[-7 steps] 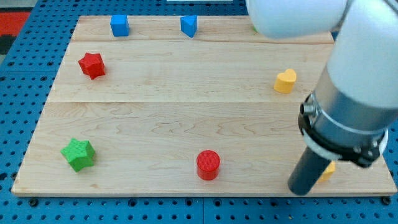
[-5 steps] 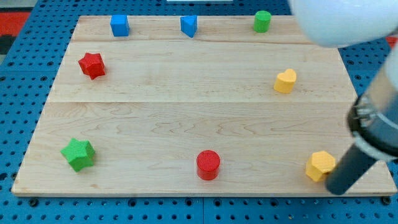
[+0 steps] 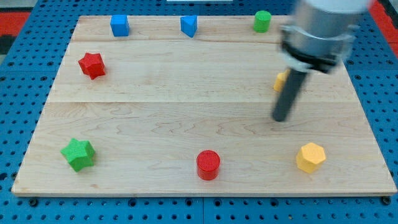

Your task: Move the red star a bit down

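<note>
The red star [image 3: 92, 65] lies on the wooden board [image 3: 155, 106] near its left edge, in the upper part of the view. My tip [image 3: 280, 119] is on the board's right half, far to the right of the red star and a little lower. The rod rises up and to the right and covers part of the yellow heart [image 3: 280, 81]. My tip touches no block.
A blue cube [image 3: 119, 25], a blue triangle block [image 3: 189, 25] and a green cylinder [image 3: 262, 21] line the top edge. A green star [image 3: 78, 154] sits at the bottom left, a red cylinder [image 3: 208, 165] at the bottom middle, a yellow hexagon [image 3: 310, 157] at the bottom right.
The arm has swung from the bottom right corner up and to the left. My tip now sits below the yellow heart. The yellow hexagon is uncovered. The hexagon has moved a little up and to the left.
</note>
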Controlling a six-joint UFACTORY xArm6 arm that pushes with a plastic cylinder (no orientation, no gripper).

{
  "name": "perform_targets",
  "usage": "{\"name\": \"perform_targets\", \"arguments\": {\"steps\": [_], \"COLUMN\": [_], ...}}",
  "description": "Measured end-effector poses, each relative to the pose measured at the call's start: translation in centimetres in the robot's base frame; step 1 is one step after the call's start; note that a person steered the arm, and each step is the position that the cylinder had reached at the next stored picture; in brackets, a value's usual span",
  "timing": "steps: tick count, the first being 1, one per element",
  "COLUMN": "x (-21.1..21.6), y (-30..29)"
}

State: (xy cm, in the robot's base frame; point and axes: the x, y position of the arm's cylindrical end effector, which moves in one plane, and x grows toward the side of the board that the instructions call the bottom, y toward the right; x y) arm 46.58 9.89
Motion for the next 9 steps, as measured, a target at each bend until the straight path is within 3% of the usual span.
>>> {"name": "perform_targets", "arguments": {"steps": [2, 3, 4, 5, 6, 7, 8, 9], "x": [-10.0, -15.7, -17.2, -11.7, -9.3, -13.8, -15.8, -12.2], "y": [-17.8, -22.9, -27.0, -28.6, -29.8, -27.5, -33.5, -35.6]}}
